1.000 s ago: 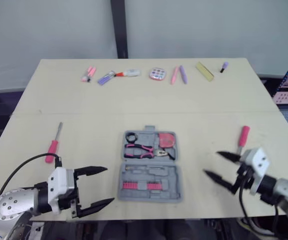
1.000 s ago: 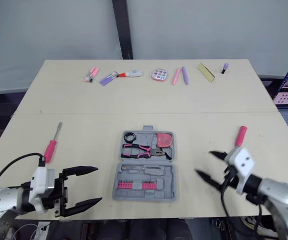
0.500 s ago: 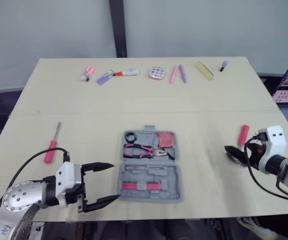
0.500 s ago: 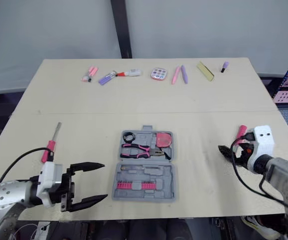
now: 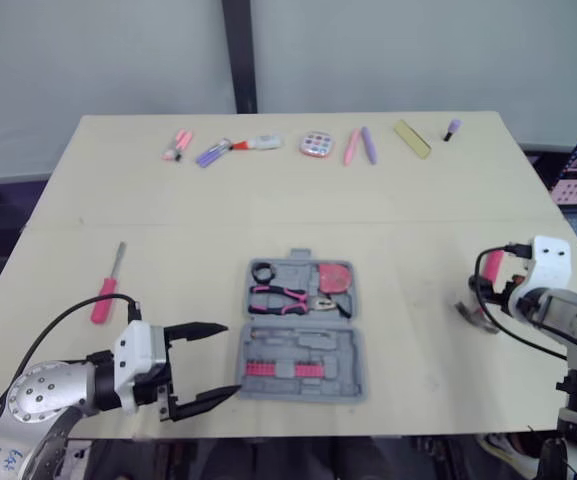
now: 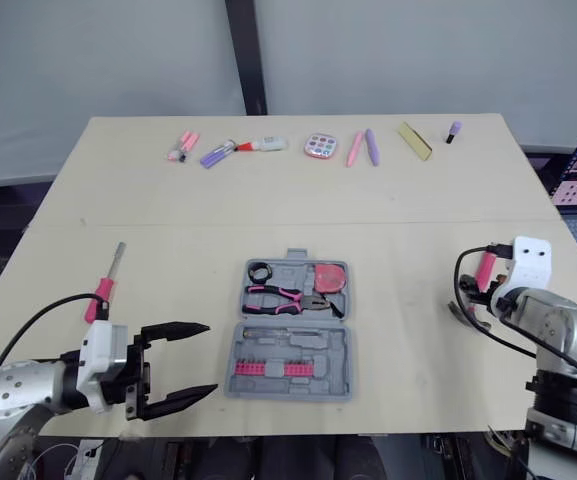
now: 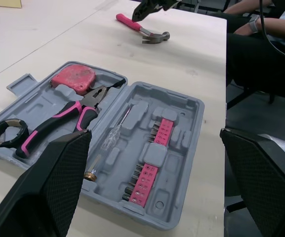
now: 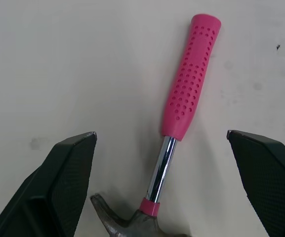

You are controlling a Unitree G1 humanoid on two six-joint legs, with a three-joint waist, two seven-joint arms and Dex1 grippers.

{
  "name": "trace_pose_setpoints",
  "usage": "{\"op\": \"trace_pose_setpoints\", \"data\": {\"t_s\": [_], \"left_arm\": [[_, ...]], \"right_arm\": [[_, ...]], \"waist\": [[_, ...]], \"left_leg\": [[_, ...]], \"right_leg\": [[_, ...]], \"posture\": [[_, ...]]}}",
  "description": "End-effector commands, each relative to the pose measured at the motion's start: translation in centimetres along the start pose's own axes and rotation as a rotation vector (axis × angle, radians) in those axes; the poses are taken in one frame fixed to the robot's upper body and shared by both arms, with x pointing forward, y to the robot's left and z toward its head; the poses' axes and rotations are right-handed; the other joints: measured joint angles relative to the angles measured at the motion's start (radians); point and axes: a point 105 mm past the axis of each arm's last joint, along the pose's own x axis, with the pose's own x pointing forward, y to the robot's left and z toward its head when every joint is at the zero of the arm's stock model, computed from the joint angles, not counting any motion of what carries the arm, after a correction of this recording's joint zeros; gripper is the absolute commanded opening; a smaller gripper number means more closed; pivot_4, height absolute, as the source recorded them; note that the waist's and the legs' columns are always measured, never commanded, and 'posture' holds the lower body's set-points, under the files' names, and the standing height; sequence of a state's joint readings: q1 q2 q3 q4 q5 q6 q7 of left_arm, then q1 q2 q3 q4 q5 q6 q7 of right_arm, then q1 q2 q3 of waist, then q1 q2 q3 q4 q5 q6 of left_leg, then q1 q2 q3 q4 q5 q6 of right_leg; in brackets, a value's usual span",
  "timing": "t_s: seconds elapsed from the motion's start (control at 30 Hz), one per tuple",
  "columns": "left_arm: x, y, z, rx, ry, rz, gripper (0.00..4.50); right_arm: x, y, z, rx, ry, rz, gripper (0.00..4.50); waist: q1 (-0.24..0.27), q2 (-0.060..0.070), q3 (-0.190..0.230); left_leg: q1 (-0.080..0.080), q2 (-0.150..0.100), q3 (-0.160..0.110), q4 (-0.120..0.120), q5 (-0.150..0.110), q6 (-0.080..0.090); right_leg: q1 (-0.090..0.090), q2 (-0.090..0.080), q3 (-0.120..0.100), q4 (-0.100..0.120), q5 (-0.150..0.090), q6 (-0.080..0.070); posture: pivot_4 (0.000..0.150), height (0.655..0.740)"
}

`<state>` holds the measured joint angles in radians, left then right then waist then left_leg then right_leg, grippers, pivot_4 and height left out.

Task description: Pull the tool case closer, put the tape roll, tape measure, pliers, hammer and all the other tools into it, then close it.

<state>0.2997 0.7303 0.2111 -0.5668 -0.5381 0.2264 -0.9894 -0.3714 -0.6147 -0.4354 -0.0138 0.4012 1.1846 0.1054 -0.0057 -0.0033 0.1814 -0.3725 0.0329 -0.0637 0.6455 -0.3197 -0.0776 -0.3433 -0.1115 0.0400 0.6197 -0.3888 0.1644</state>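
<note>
Directly beneath the right tool (image 8: 162, 140), whose fingers are standing wide apart, the hammer (image 8: 189, 84) is lying on the surface (image 5: 168, 230), pink handle running straight ahead between them, while the left tool (image 5: 226, 360), also spread, is hovering beside the open tool case (image 5: 301, 330).

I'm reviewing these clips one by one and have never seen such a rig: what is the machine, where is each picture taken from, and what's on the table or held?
It is a humanoid robot with two arms. Two pictures come from cameras in its head, looking down over the table; the other two come from a camera on each wrist. An open grey tool case lies in the middle, with a tape roll, pliers and tape measure inside. A screwdriver lies to the robot's left; pens line the far edge. The left gripper is open near the case; the right gripper hangs open over the hammer. Nothing is held.
</note>
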Motion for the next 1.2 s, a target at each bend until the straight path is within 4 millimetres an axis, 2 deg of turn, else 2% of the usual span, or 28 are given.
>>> {"op": "trace_pose_setpoints", "data": {"t_s": [0.03,0.43,0.83,0.97,1.13,1.2], "left_arm": [[0.0,-0.4,0.6,0.031,0.001,0.001,4.48],[0.1,-0.6,0.5,0.028,0.009,-0.005,4.48],[-0.2,-0.7,0.0,0.018,0.017,-0.001,4.48],[-0.3,-0.7,-0.2,0.015,0.021,0.003,4.50],[-0.5,-0.8,-0.4,0.012,0.025,0.007,4.50],[-0.5,-0.8,-0.5,0.012,0.026,0.007,4.50]], "right_arm": [[-0.2,-0.8,-0.4,0.009,0.021,-0.066,4.50],[-0.3,-0.7,-2.7,0.135,0.124,-0.131,4.50],[-0.2,-0.3,-2.9,0.138,0.147,-0.112,4.50],[0.0,-0.1,-2.8,0.135,0.148,-0.107,2.72],[0.1,0.2,-2.8,0.132,0.149,-0.097,0.12],[0.1,0.2,-2.8,0.131,0.150,-0.096,0.05]], "waist": [[0.000,0.000,0.000],[-0.003,0.001,0.000],[-0.018,0.001,0.000],[-0.022,0.001,0.000],[-0.022,0.001,0.000],[-0.022,0.001,0.000]], "left_leg": [[0.000,0.000,0.000,0.000,0.000,0.000],[0.001,0.000,0.001,-0.001,0.000,0.000],[0.001,0.000,0.001,-0.001,0.000,0.000],[0.001,0.000,0.001,-0.002,0.000,0.000],[0.001,0.000,0.001,-0.001,0.000,0.000],[0.001,0.000,0.001,-0.001,0.000,0.000]], "right_leg": [[0.000,0.000,0.000,0.000,0.000,0.000],[-0.001,0.000,0.001,0.001,0.000,0.000],[0.000,0.000,0.001,0.001,0.000,0.000],[-0.001,0.000,0.001,0.001,0.000,0.000],[-0.001,0.000,0.002,0.001,0.000,0.000],[-0.001,0.000,0.002,0.001,0.000,0.000]], "posture": [[0.150,0.7400],[0.150,0.7400],[0.150,0.7400],[0.150,0.7400],[0.150,0.7400],[0.150,0.7400]]}}
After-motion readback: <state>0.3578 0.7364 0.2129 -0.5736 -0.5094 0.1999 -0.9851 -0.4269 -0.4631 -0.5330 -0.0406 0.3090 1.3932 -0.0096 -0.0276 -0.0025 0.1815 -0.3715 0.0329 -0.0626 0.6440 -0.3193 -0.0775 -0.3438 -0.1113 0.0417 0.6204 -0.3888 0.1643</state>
